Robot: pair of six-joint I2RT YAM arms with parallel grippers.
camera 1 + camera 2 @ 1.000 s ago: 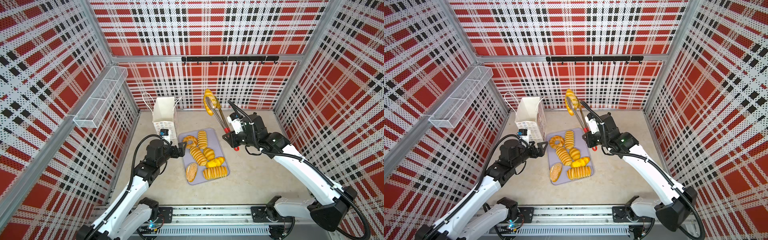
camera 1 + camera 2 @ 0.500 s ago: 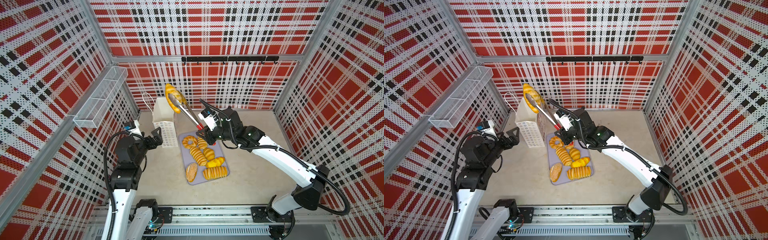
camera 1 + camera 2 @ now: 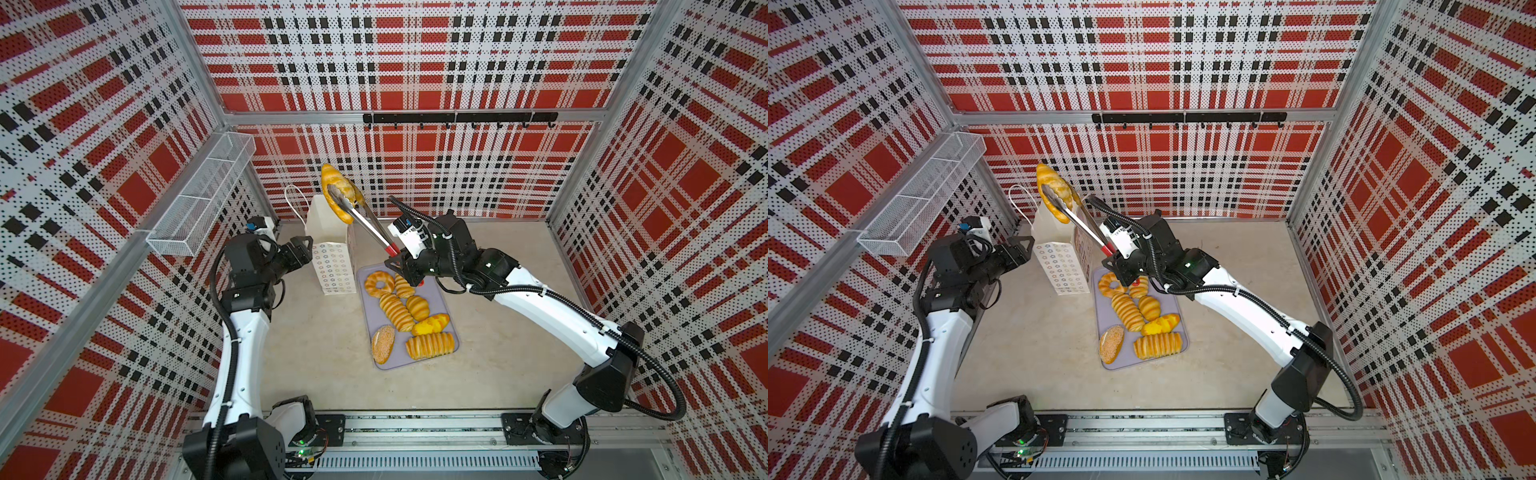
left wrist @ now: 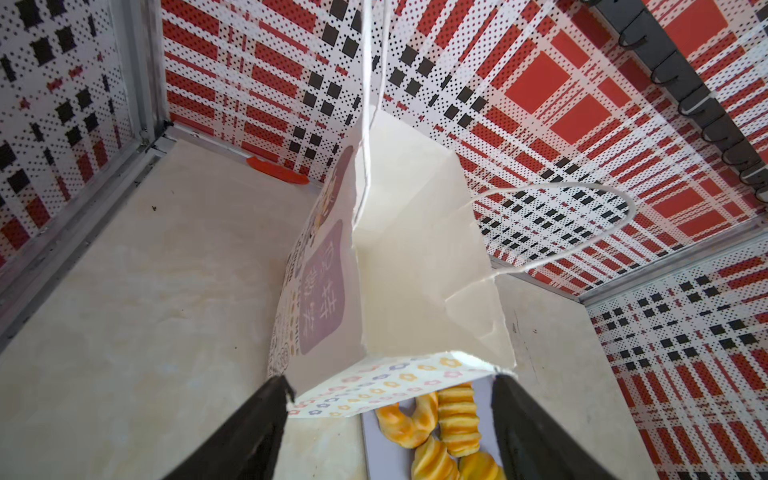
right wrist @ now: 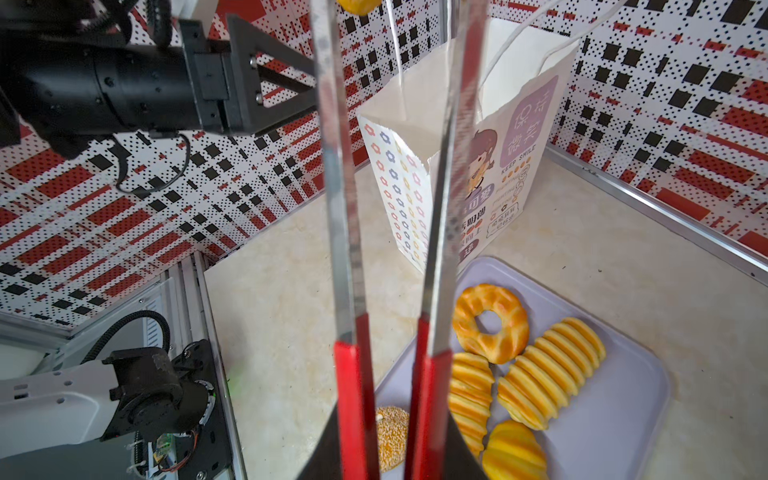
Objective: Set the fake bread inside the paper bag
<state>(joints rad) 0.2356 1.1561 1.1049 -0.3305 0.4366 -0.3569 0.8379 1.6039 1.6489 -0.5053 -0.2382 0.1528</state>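
1. Tabletop [image 3: 519, 332]: beige and bare apart from the items below.
2. Paper bag [image 3: 332, 270]: white with cord handles, upright, mouth open. It stands toward the tabletop's back-left corner, with its base just beside the tray's back-left corner. The narrow side facing the front edge is printed with small coloured rings.
3. Held loaf [image 3: 331, 176]: a golden scored long bread, pinched crosswise in the tong tips and held aloft. In both top views it overlaps the bag's mouth. It is clear of the paper and not yet inside.
4. Tongs [image 5: 338, 208]: metal arms with red handles, slanting up from the right gripper toward the bag.
5. Right gripper [image 3: 397, 262]: fingers clenched on the tongs' red handles, above the tray's back edge.
6. Left gripper [image 3: 308, 250]: at the bag's left, level with its rim, fingers spread and released, holding nothing. In the left wrist view the top edge of the ring-printed side shows between the two tips. Whether they touch the paper cannot be told.
7. Tray [image 3: 372, 318]: lilac-grey rounded rectangle at mid-tabletop, long sides running front to back.
8. Fake bread on the tray, seven pieces:
   - ring [image 3: 371, 286] at the back-left corner
   - long ridged loaf [image 3: 402, 286] beside the ring, partly under the right gripper
   - long ridged loaf [image 3: 397, 312] at mid-tray
   - scored bun [image 3: 417, 306] at mid-tray
   - yellow bun [image 3: 431, 324] near the right edge
   - front ridged loaf [image 3: 430, 345] at the front-right corner
   - seeded oval [image 3: 383, 344], brown, at the front-left corner
9. Wire basket [image 3: 199, 203]: white mesh, on the left wall.
10. Hook rail [image 3: 457, 118]: black, on the back wall.
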